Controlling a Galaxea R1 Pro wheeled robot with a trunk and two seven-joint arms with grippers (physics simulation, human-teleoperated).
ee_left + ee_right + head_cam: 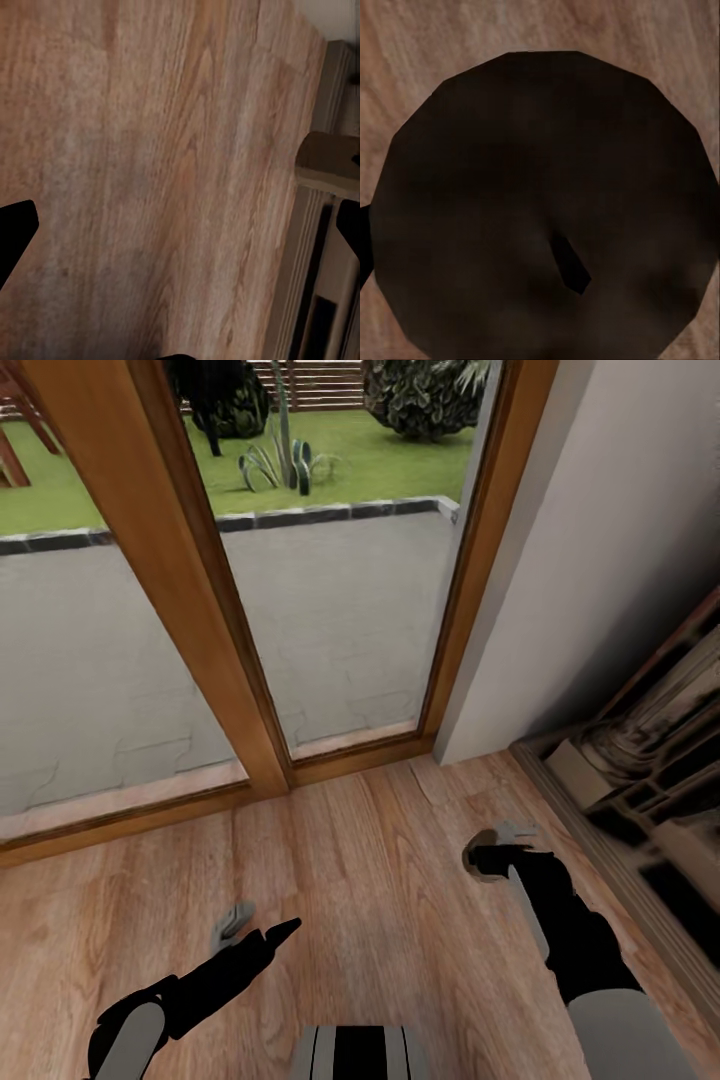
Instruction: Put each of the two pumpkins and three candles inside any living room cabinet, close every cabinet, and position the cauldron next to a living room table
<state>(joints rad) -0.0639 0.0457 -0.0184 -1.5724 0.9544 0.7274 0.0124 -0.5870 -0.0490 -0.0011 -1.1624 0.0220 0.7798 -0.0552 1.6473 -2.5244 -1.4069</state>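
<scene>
A candle (540,150) sits right under the right gripper (497,843), low over the wooden floor (380,880) near the corner where the glass door (330,630) meets the white wall (600,560). In the right wrist view the dark wick shows over its dark top and a fingertip at its outer side, so the fingers seem to straddle the whole candle. Whether they are clamped on it I cannot tell.

It looks like a stiff, smooth, round-bellied pot, probably heavy for its size and liable to swing or slip. The sides are likely the best hold, gripped across the candle's width.

The left gripper (250,930) hangs over bare floor with its fingers spread wide and nothing between them.

The fireplace (660,760) stands close on the right, with a raised edge along the floor. The door frame (200,610) closes off the front. The free room appears to lie on the left side.
</scene>
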